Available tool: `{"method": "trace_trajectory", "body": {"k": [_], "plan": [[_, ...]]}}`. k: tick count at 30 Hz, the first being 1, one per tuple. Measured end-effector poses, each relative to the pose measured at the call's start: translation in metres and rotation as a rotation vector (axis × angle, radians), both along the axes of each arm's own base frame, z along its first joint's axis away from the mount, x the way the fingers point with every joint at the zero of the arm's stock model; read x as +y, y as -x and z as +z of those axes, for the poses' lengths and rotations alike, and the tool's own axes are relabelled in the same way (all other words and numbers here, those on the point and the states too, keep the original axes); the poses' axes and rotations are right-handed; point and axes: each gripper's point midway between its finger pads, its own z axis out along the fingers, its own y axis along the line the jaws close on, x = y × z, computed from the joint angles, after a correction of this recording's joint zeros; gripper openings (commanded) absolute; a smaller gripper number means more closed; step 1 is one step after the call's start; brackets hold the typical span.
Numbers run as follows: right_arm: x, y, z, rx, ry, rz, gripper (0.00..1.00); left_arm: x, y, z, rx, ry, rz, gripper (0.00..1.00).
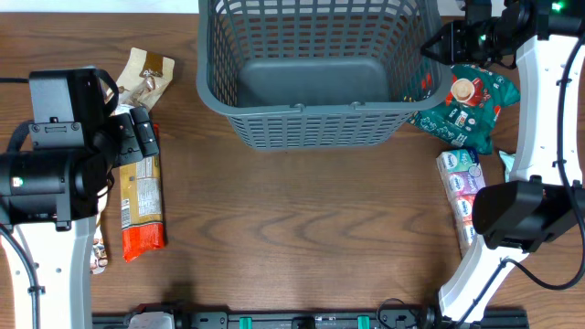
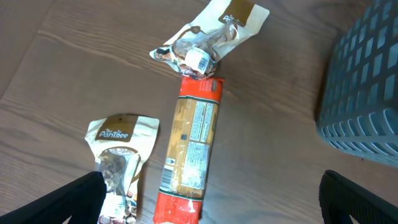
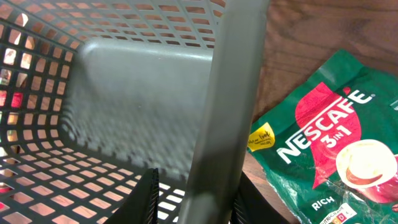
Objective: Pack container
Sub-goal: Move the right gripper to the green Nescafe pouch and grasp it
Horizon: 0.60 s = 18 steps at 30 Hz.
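Altogether, one grey basket [image 1: 311,111] is counted. It is set at the far middle of the wooden table [image 1: 302,228]. Its slotted walls and solid floor are shown in the right wrist view.

Two cream pouches [image 2: 121,165] are counted at the left. "PanTree" is printed on the brown label of the nearer one. The label of the farther pouch [image 2: 208,37] is too crumpled to be read. One long packet [image 2: 191,149], tan with red ends, is laid between them, and its far end touches the farther pouch. Its small print cannot be read.

At the right, one green pouch [image 3: 323,149] is laid just beside the basket. It is marked "NESCAFE 3 IN 1", with "RICH" below and a small yellow sticker. Nearer, a bundle of pastel tissue packs [image 1: 462,183] is seen. Their number cannot be told.

The left gripper [image 2: 211,180] is held above the long packet with its fingers spread wide and nothing between them. The right gripper [image 3: 196,186] is placed at the basket's right rim, one finger inside the wall and one outside. Whether the rim is actually clamped cannot be told.
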Motion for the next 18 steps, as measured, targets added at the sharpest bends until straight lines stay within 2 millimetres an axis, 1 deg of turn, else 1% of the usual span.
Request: {"method": "trace_trajectory", "body": {"k": [5, 13, 18], "plan": [[0.007, 0.000, 0.000, -0.003, 0.004, 0.017, 0.23, 0.000, 0.000, 0.000, 0.000, 0.000, 0.000, 0.99], [0.030, 0.000, 0.001, -0.011, 0.003, 0.064, 0.23, 0.000, 0.000, 0.000, 0.002, -0.004, -0.005, 0.99], [0.037, 0.000, 0.001, -0.014, 0.003, 0.078, 0.24, 0.000, 0.000, 0.000, 0.002, -0.004, -0.005, 0.99]]}}
